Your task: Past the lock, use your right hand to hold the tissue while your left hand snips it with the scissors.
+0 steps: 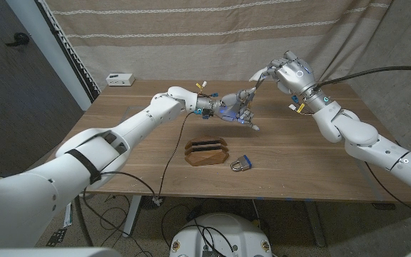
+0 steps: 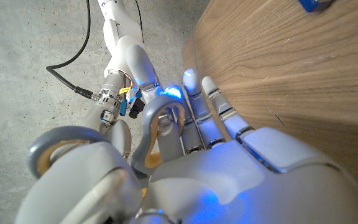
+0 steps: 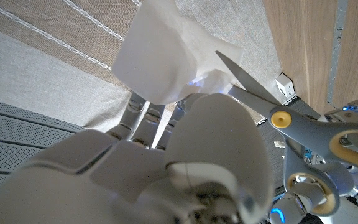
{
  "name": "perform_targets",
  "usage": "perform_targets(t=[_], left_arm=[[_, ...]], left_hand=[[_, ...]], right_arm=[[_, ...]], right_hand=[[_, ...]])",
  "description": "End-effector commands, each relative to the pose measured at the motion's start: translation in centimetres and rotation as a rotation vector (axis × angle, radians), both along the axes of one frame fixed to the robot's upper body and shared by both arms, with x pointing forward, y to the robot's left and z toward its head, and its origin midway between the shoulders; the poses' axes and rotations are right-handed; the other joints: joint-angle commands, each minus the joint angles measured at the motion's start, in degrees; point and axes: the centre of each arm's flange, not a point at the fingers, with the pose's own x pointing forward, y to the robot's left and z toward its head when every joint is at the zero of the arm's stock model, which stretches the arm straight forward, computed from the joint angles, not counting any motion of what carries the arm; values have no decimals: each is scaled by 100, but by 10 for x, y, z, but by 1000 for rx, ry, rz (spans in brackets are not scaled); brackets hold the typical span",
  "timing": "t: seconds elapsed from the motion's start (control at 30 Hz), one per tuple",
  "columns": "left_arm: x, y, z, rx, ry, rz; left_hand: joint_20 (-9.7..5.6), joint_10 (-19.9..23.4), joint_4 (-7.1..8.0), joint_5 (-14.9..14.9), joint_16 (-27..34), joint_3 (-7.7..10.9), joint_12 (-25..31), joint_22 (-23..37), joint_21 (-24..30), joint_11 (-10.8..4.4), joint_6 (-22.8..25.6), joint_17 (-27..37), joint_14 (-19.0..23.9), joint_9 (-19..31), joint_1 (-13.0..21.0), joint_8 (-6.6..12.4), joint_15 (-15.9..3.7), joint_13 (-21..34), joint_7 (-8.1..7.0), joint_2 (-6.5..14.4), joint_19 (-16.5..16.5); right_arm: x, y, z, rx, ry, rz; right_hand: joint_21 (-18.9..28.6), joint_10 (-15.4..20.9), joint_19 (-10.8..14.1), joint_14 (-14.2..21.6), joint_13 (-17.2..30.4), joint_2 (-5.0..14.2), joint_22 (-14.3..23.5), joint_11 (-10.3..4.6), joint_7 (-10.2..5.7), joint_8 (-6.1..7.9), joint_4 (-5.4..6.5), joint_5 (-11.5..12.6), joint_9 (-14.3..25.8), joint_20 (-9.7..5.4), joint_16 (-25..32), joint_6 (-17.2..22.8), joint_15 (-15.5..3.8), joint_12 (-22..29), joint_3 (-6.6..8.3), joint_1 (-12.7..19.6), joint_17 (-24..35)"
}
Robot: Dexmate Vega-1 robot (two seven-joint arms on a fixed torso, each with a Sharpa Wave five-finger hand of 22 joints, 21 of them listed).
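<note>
Right wrist view: tissue is held aloft over the bench by the right hand, scissors gripped by the left hand, blade beside the sheet. Risk judged: the soft sheet may fold aside or tear loose uncut, since only one edge is held.

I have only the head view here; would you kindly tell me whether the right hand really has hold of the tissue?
Observer: Yes. In the right wrist view the right hand holds the tissue up in its fingertips.
Operator: Thank you. Where are the scissors relative to it?
Observer: One blade of the scissors points toward the tissue, its tip close beside the tissue's edge. I cannot tell whether it has cut.
Operator: And the left hand's grip?
Observer: In the left wrist view the left hand grips the scissors by their grey handles.
</note>
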Motion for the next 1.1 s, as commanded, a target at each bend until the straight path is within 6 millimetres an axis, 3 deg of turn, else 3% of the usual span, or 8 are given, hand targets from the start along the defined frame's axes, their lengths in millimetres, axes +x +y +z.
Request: perform_targets(t=[0.03,1.1], left_arm=[[3,-3,2,7,3,-12],[1,-5,0,15,-5,-21]], left_hand=[[-14,433,-89,50,25,-243,1362,9,-32,-399,127,21,60,11,-9,29,-433,402,115,-12,25],[-5,435,-84,52,-17,-242,1362,16,-50,-408,114,-41,63,27,4,45,-432,401,109,-19,29]], right_arm=[[1,1,1,-2,9,7],[5,-5,-4,25,43,-1]], right_hand=[[22,17,-53,-39,13,-9,3,-3,-16,21,-38,11,20,-948,40,50,-995,47,10,-53,-5],[-3,36,47,20,-64,-25,-126,-26,-15,17,-58,35,-1,-940,83,67,-1000,123,3,-56,-110]])
